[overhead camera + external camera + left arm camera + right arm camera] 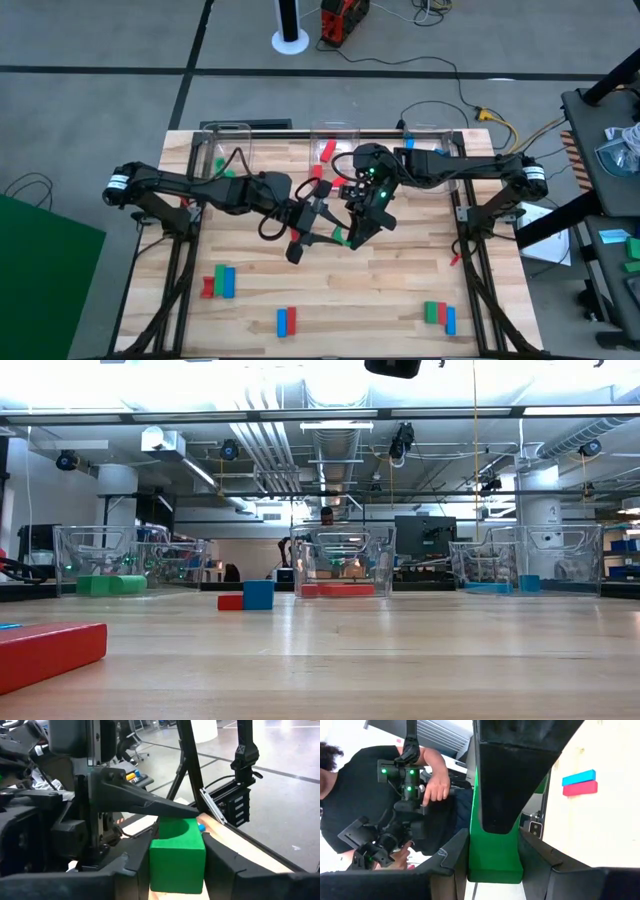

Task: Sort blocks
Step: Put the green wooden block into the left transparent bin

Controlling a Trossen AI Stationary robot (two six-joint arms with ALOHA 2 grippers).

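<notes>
Both end effectors meet over mid-table, above the wood. Left end effector (177, 865) is clamped on a green block (177, 855): solid matte green, square-edged, flat faces, one end facing my left wrist camera. Right end effector (492, 857) grips the same green block from the other side; in the right wrist view it sits as a long bar between my dark fingers (451, 854). From above, only a sliver of green shows between the two.

Table (400, 280) is pale planked wood, smooth. Loose blocks on it, all small rectangular bars in plain colours:
- red + green + blue set (219, 282), near left edge
- blue/red pair (286, 321), front centre
- red/green/blue set (439, 315), front right

Three clear plastic bins along the far edge, thin glossy walls:
- left bin (98, 560) holds green blocks
- middle bin (343, 560) holds red
- right bin (525, 559) holds blue

A person in a black top (350, 805) is in front of the table, hand (436, 787) on a control rig.
</notes>
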